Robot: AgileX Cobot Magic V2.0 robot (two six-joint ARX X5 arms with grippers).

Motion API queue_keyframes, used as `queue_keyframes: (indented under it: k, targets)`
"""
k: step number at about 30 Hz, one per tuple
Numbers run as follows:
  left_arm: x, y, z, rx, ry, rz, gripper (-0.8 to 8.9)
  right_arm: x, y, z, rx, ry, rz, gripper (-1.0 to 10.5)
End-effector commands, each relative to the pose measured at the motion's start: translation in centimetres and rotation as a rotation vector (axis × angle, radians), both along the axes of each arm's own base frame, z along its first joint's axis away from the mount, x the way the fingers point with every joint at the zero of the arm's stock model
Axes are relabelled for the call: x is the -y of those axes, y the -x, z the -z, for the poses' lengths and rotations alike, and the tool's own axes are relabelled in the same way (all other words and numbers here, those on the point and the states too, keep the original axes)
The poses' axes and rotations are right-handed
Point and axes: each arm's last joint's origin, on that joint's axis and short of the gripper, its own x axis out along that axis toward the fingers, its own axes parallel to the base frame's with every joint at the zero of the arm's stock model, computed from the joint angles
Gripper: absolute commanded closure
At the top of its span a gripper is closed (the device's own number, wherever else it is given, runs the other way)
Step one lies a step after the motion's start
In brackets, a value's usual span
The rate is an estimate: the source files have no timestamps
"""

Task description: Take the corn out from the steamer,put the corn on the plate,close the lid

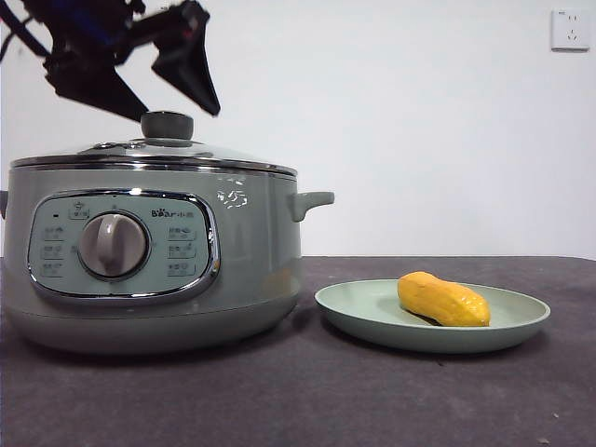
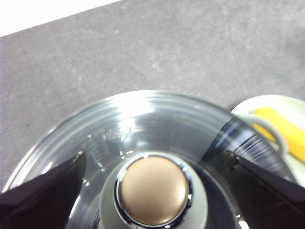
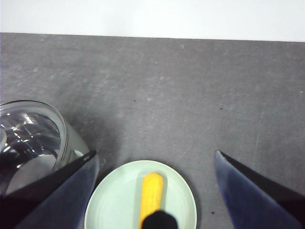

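Corn (image 1: pixel 443 299) bumpy on shallow plate (image 1: pixel 521 321) | domed glass lid (image 1: pixel 154 152) shuts steamer (image 1: pixel 261 270) | both arms' jaws spread, empty.

The left gripper (image 1: pixel 168 98) hangs at the end of a dark arm that comes in from the upper corner of the front view; its two black wedge-shaped jaws are spread wide and grip nothing. The right gripper (image 3: pixel 155 191) shows only in its own wrist view, its two black jaws likewise held far apart with nothing between them.
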Motion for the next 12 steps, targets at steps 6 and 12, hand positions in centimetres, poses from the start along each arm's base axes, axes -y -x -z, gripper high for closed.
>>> queue_keyframes:
  k: [6, 12]
  targets:
    - [-1.9, 4.1, -4.3, 0.007, 0.074, -0.021, 7.72, 0.1, 0.5, 0.9, -0.081, 0.029, -0.004, 9.7]
    - [-3.7, 8.0, -6.4, 0.070, 0.094, -0.031, 8.21, 0.9, 3.0, 1.9, -0.006, 0.000, -0.014, 9.6]
